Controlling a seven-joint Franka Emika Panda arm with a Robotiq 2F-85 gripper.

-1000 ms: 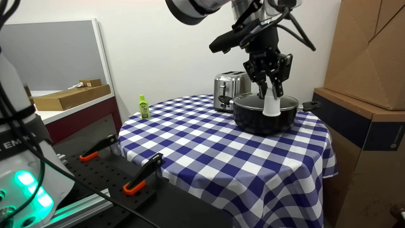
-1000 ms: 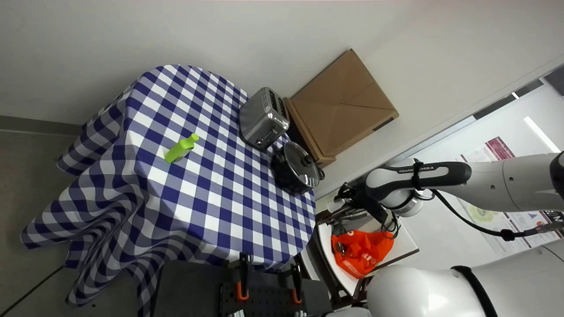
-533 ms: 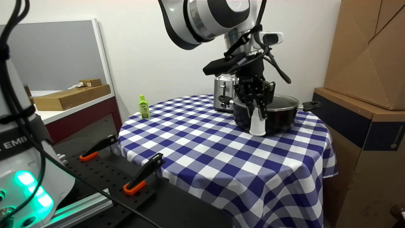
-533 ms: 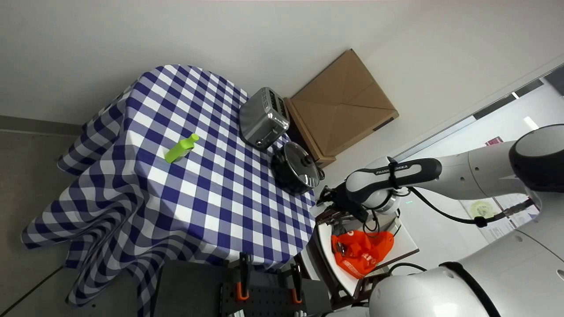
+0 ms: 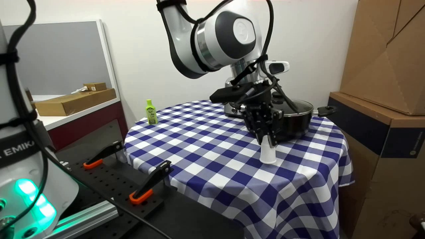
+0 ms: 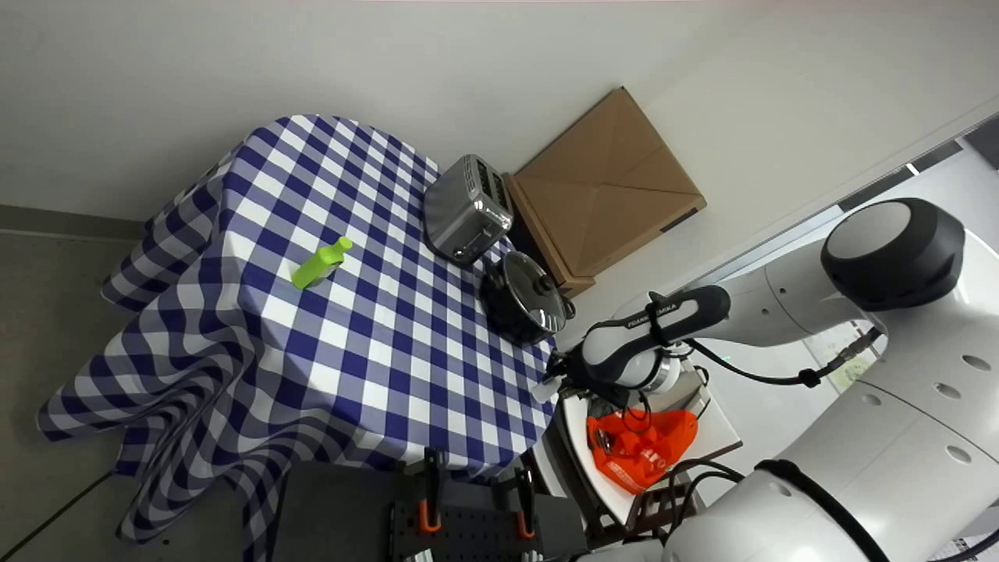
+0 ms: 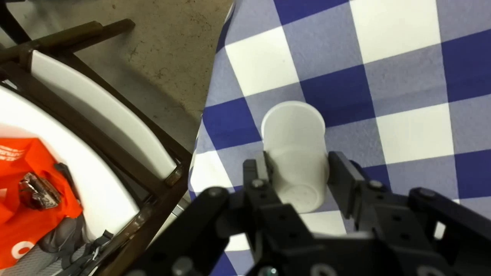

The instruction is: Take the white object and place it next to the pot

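The white object (image 5: 267, 153) is a small stubby white cylinder with a flared lower rim. It also shows at the table's edge in an exterior view (image 6: 544, 391) and in the wrist view (image 7: 294, 130). My gripper (image 5: 265, 140) is shut on its upper part, with one finger on each side in the wrist view (image 7: 296, 163). The white object is upright or nearly so, over the checkered cloth; I cannot tell whether it touches. The pot (image 5: 295, 124), black with a glass lid and side handles, stands beyond the gripper, partly hidden by it. It is fully visible in an exterior view (image 6: 506, 311).
A silver toaster (image 6: 467, 209) stands beside the pot. A light-green bottle (image 5: 151, 112) stands near the table's far left. The checkered table's edge (image 7: 207, 115) lies close to the white object. A chair with an orange bag (image 6: 644, 449) is beyond that edge. Cardboard boxes (image 5: 382, 132) stand alongside.
My gripper has come down and away from above the pot, carrying the white object from in front of the pot's side to low over the cloth nearer the camera. The pot has not moved.
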